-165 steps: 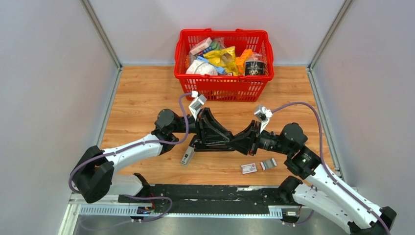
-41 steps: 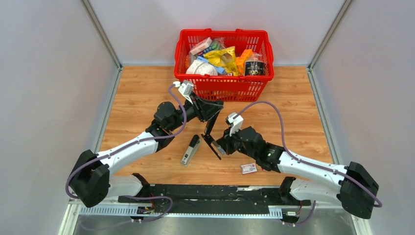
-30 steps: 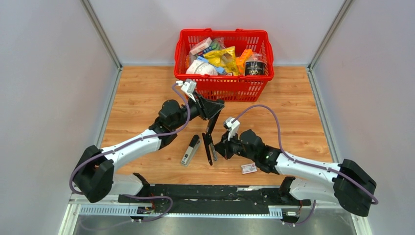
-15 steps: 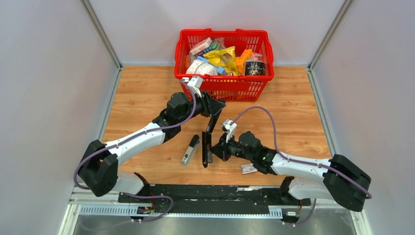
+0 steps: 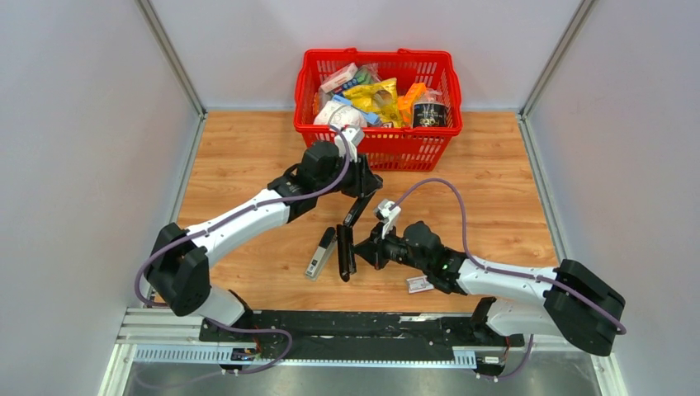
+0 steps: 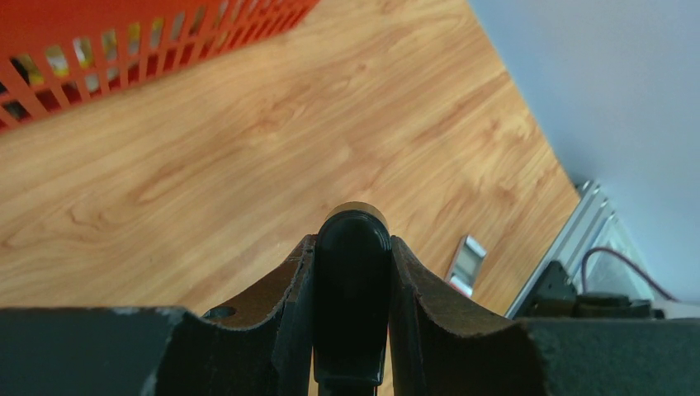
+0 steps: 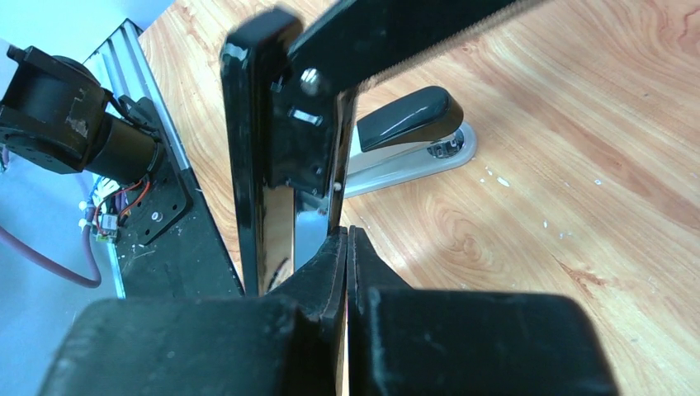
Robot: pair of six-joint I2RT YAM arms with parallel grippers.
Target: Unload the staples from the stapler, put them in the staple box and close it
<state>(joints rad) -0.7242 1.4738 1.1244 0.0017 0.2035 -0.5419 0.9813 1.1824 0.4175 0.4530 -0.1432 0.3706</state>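
Note:
The black stapler hangs hinged open above the wood, its base pointing down. My left gripper is shut on the rounded end of its top arm, just in front of the basket. My right gripper is shut with nothing between its pads. In the right wrist view its tips touch the lower end of the stapler's inner rail beside the base. A small silvery-grey strip, apparently staples, lies on the wood near the front rail. Tiny pale bits dot the wood.
A second, grey-and-black stapler lies just left of the black one. A small white-and-red box sits under my right arm. The red basket, full of packets, stands at the back. Grey walls close both sides.
My left gripper has moved toward the basket with the stapler's top arm. The hanging base has swung slightly left, more upright. My right gripper followed it left.

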